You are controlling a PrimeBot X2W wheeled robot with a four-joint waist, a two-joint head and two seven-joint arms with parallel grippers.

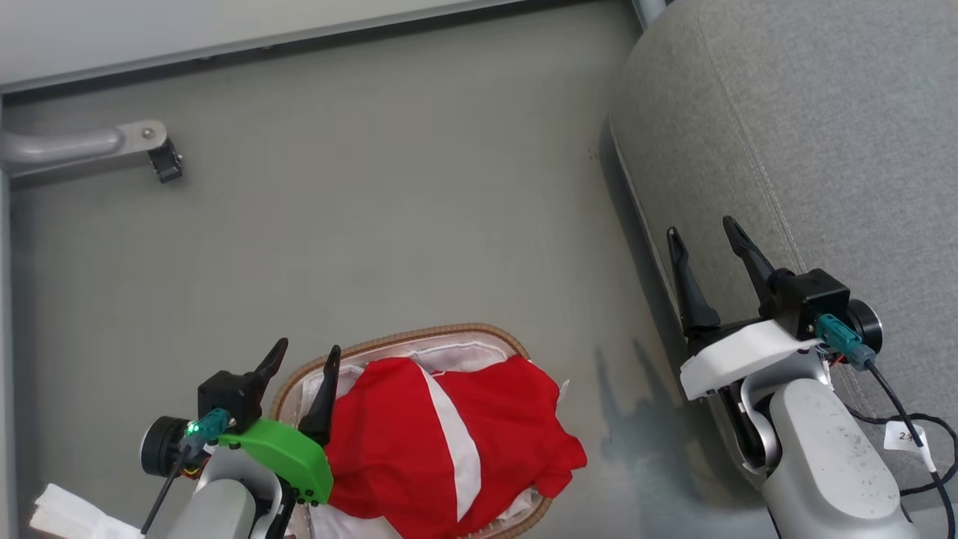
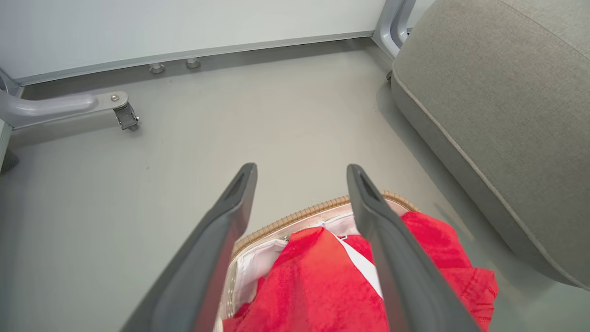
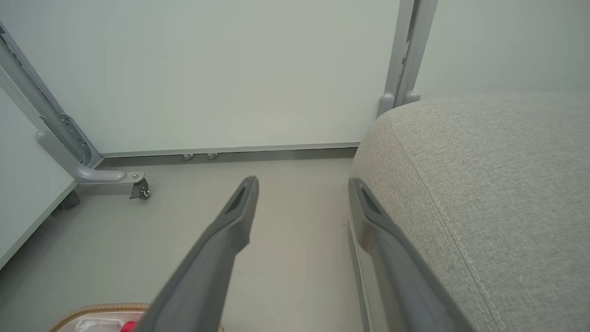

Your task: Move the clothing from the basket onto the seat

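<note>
Red clothing (image 1: pixel 449 442) with a white stripe lies heaped in the oval basket (image 1: pixel 464 332), spilling over its right rim. The left wrist view shows the same clothing (image 2: pixel 318 281) and the basket's tan rim (image 2: pixel 295 216) between my fingers. My left gripper (image 1: pixel 307 355) hovers open over the basket's left end, nothing between its fingers. My right gripper (image 1: pixel 703 232) stands open and empty at the left edge of the grey seat (image 1: pixel 808 127), well right of the basket. In the right wrist view the seat (image 3: pixel 484 184) is at right and the basket's rim (image 3: pixel 99 308) at bottom left.
The basket sits on a bare grey floor (image 1: pixel 389 202). A grey metal leg with a caster (image 1: pixel 166 159) reaches in at the far left, along a pale wall panel (image 1: pixel 224 22). Crumpled white paper (image 1: pixel 71 516) lies at bottom left. A cable (image 1: pixel 909 423) trails from my right wrist.
</note>
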